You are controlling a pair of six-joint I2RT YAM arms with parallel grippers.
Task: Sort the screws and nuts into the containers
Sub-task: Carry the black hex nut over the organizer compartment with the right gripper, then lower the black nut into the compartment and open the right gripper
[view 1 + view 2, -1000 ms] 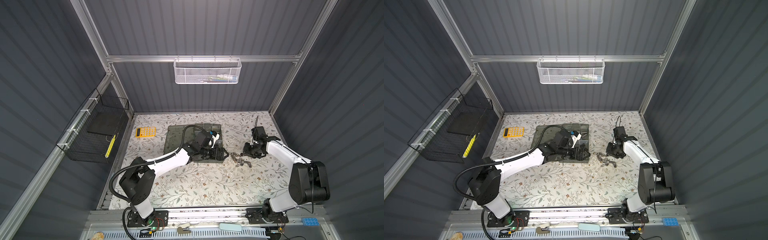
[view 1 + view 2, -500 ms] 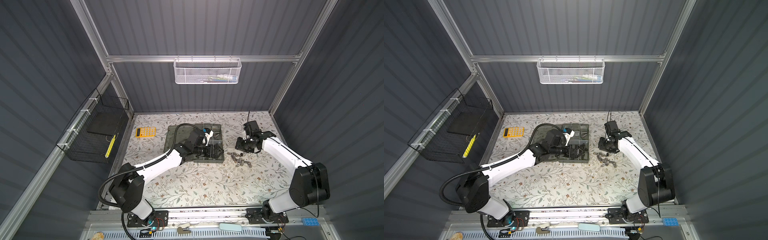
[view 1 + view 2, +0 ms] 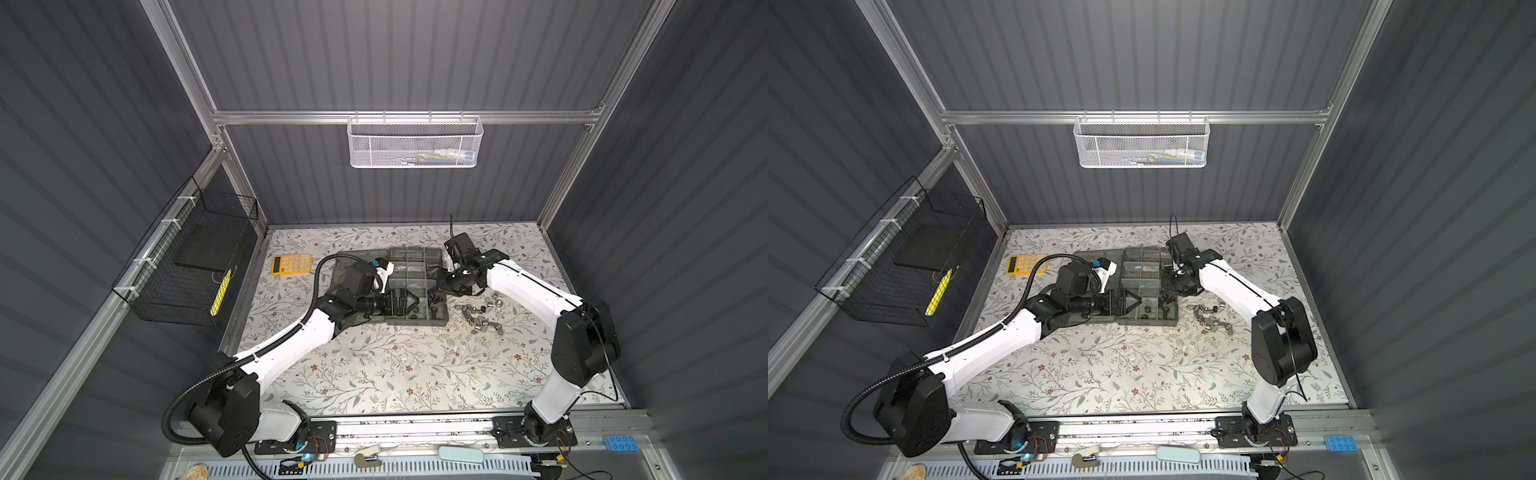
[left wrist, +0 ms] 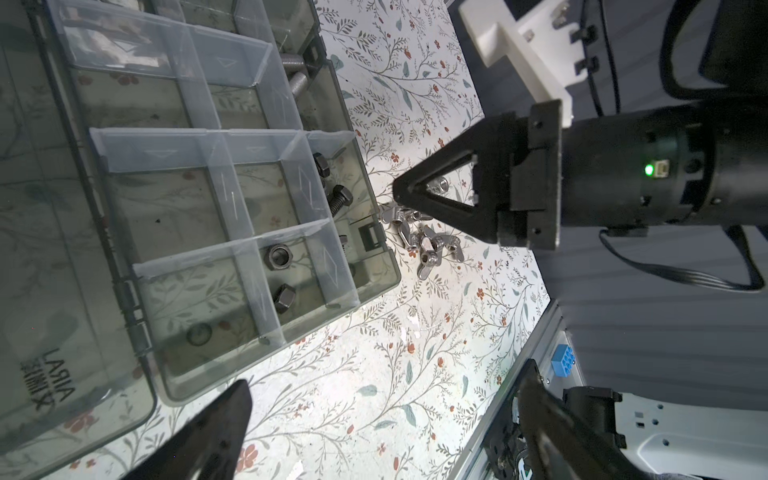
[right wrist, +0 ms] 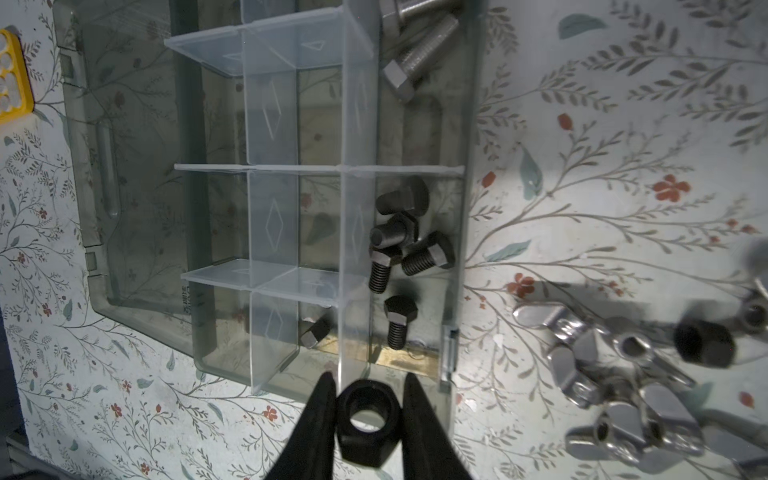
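On the floral-patterned tabletop, the right gripper pinches a black hexagonal metal nut over the translucent grey-green plastic organizer case; the left gripper stands wide open.

Both top views hang high at the front and look steeply down on the whole table; side by side, they share nearly everything. The left wrist camera sits low and close beside the case, facing across it toward the right gripper. The right wrist camera looks down past its own fingers and the nut pinched between them onto that same case, nearer.
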